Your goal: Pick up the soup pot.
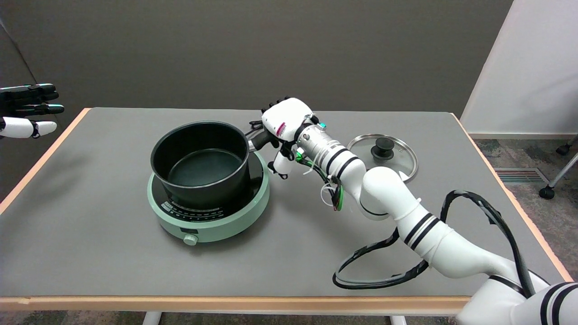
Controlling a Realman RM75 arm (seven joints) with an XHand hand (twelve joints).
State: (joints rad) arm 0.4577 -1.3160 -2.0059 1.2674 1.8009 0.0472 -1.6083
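Nearest the camera, the right arm's black cable loop [384,266] is seen lying on the grey table [90,253] at lower right. Next back, a mint-green induction cooker [208,212] is set left of centre, knob toward the near edge.

The black soup pot [201,164] is seated on the cooker's plate, empty, lid off. Its handle [261,139] is pointed right and slightly away, so the long axis is run from pot wall toward the right hand [283,121]. The hand is placed directly over the outer end of that handle, fingers curled down around it; the handle is judged to be gripped (the underside of the wrap is hidden, so how tight it is cannot be told). The base is still on the plate.

No lift is seen so far. In a lift, all the weight would be hung left of the grip, so tipping toward the pot side is to be expected.

Further right and back, the glass lid [383,153] is laid flat, well apart from the pot. Nothing is found in the lift path.

The idle left hand [27,110] is held in the air at far left.
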